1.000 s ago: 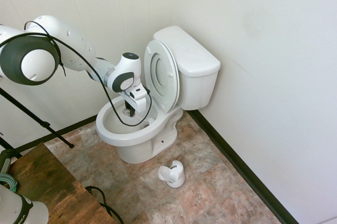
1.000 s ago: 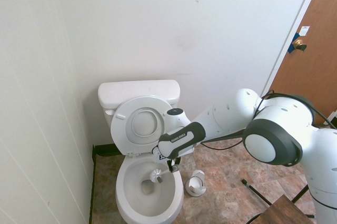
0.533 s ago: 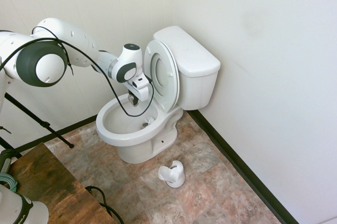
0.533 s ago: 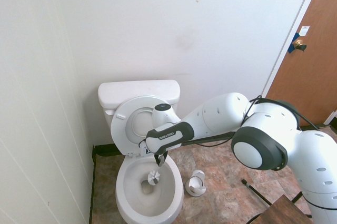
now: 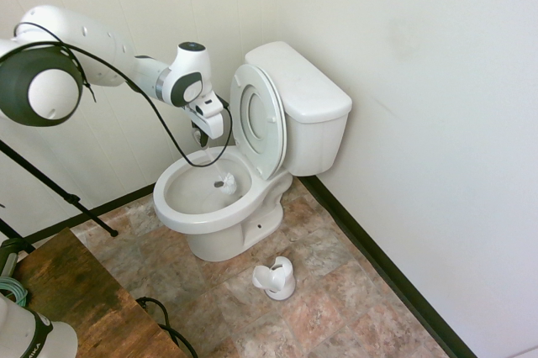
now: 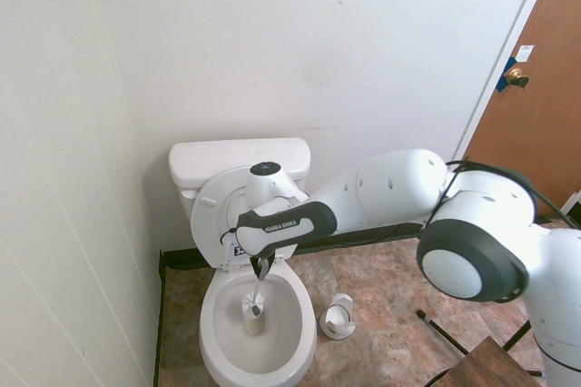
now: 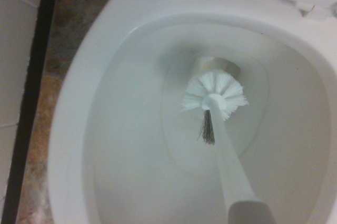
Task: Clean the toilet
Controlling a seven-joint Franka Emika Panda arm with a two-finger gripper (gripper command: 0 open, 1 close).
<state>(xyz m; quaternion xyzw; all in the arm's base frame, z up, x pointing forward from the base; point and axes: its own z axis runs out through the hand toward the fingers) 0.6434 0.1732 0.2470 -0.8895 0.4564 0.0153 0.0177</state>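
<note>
- The toilet stands in the corner of the room, its tank against the back wall, with seat and lid tipped up against the tank.
- The arm reaches over the open bowl, its gripper pointing down and clamped shut on the handle of a white toilet brush.
- The brush hangs inside the bowl, bristle head over the drain at the bottom.
- A small white brush holder sits on the tiled floor just beside the toilet's base.
</note>
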